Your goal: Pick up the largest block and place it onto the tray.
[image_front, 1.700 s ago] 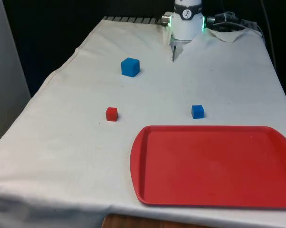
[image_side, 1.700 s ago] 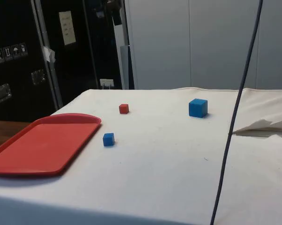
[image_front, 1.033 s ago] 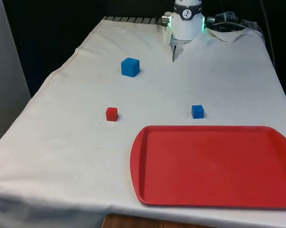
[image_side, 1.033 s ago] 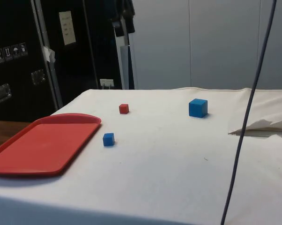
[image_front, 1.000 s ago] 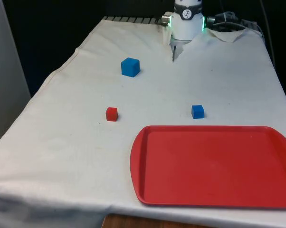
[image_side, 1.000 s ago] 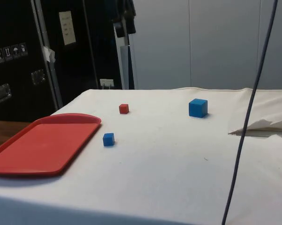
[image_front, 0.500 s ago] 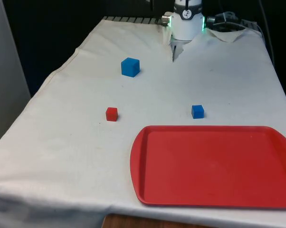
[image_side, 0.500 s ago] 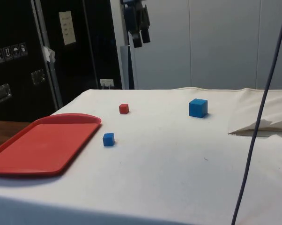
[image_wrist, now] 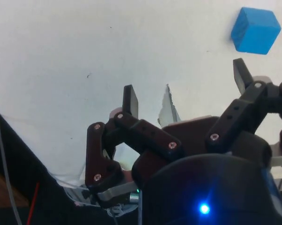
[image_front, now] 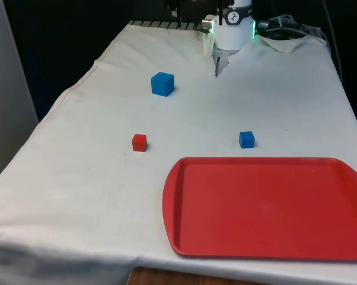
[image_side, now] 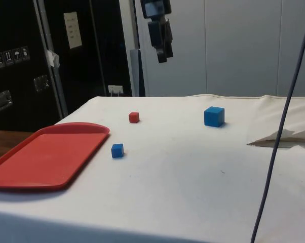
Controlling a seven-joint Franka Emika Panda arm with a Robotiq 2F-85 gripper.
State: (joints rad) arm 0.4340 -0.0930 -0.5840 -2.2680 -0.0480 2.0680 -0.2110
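Jaws: spread wide, nothing between them. In the wrist view the gripper (image_wrist: 185, 89) shows its two black fingers (image_wrist: 130, 101) well apart over bare white cloth. In the side view the gripper (image_side: 164, 50) hangs high above the surface, pointing down.

Large blue block (image_wrist: 255, 30): in the wrist view it lies on the cloth beyond the fingertips, off to one side of the gap, not between the jaws and not touching them. In the side view the block (image_side: 214, 116) sits on the surface well below the jaws and nearer the robot's end of the table. In the front view it (image_front: 162, 84) rests in the far half of the surface, toward the front view's left.

Small red block (image_front: 139, 142): on the cloth, nearer the camera than the large blue block, well apart from it.

Small blue block (image_front: 246, 139): just beyond the far rim of the tray, not touching it.

Red tray (image_front: 184, 237): flat on the near part of the surface, toward the front view's right, nothing on it.

Surface (image_front: 95, 178): covered in white cloth.
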